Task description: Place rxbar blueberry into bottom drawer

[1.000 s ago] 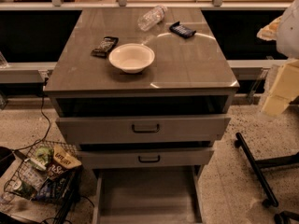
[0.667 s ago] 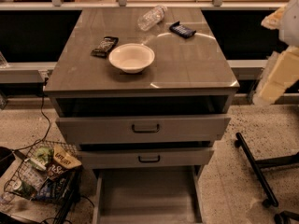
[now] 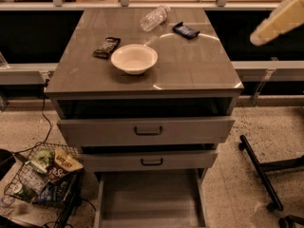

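Observation:
The rxbar blueberry (image 3: 185, 30) lies flat in its dark navy wrapper at the back right of the cabinet top (image 3: 190, 70). The bottom drawer (image 3: 149, 201) is pulled out at floor level, a wide grey tray with nothing in it. Only part of my cream gripper shows, at the upper right, beyond the cabinet's right edge and above the level of its top. My gripper itself is partly out of view.
A white bowl (image 3: 134, 58) sits at the middle left of the top, a dark brown-green bar (image 3: 106, 47) to its left, and a clear bottle (image 3: 155, 17) lies at the back. The two upper drawers (image 3: 148, 130) are slightly open. A wire basket of snacks (image 3: 45, 175) stands on the floor at left, and a black chair base (image 3: 261, 170) at right.
My cream gripper has swung upward, from beside the cabinet's right edge to the upper right corner. The things on the cabinet have not moved.

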Controlling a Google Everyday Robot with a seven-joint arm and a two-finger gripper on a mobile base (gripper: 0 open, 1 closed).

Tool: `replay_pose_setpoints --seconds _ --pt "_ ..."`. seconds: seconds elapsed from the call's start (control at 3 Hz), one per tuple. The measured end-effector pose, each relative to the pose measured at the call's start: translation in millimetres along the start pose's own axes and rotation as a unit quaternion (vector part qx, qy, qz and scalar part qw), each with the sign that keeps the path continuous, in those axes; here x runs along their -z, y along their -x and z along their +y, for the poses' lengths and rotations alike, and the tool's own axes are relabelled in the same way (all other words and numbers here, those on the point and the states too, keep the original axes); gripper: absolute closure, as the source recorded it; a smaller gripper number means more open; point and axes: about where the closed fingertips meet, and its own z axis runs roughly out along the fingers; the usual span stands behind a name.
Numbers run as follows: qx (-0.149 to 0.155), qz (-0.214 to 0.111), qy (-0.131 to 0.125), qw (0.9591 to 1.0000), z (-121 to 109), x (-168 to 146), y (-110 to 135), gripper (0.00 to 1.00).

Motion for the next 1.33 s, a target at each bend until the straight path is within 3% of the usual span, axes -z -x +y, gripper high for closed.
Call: replay_pose_setpoints --seconds 0.33,0.67,1.0,1.33 --pt "-0.062 -0.108 -0.041 0.9913 -49 -26 8 0.00" --pt "-0.112 -0.195 -0.084 0.9709 -91 -50 13 0.00" --pt "-0.123 -0.213 -0.108 0.9633 -106 -54 15 0.00" --pt "-0.122 -0.211 -0.103 0.9644 -103 -55 15 0.00"
